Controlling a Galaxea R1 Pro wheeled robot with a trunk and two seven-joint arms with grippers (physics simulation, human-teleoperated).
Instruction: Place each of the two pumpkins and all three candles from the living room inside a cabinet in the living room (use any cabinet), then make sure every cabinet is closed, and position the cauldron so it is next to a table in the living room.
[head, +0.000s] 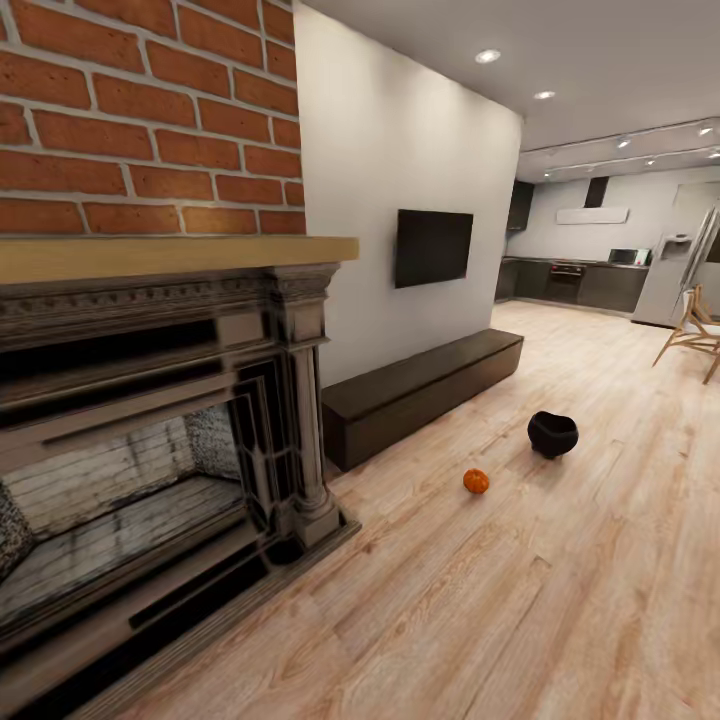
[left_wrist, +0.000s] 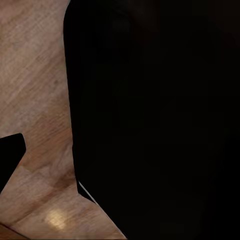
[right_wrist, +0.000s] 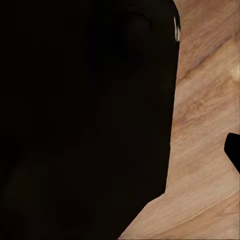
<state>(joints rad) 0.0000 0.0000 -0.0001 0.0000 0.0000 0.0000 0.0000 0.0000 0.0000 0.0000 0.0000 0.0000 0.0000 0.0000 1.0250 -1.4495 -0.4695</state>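
One small orange pumpkin (head: 476, 481) lies on the wooden floor ahead, to the right of the fireplace. Just beyond it and slightly right stands the black round cauldron (head: 552, 433), upright on the floor. The long, low dark-brown cabinet (head: 420, 385) runs along the white wall behind them, and its front looks flush and shut. No candles can be seen. In each wrist view a large black shape blocks most of the picture, with wooden floor (left_wrist: 35, 100) beside it. A dark tip (left_wrist: 9, 155) juts in at the edge of the left wrist view, and another dark tip (right_wrist: 233, 150) in the right.
An ornate grey fireplace (head: 150, 420) under a brick wall stands close at the left. A dark TV (head: 433, 246) hangs above the cabinet. A wooden chair (head: 695, 335) stands far right, with the kitchen (head: 580, 280) beyond. Open wooden floor stretches ahead and right.
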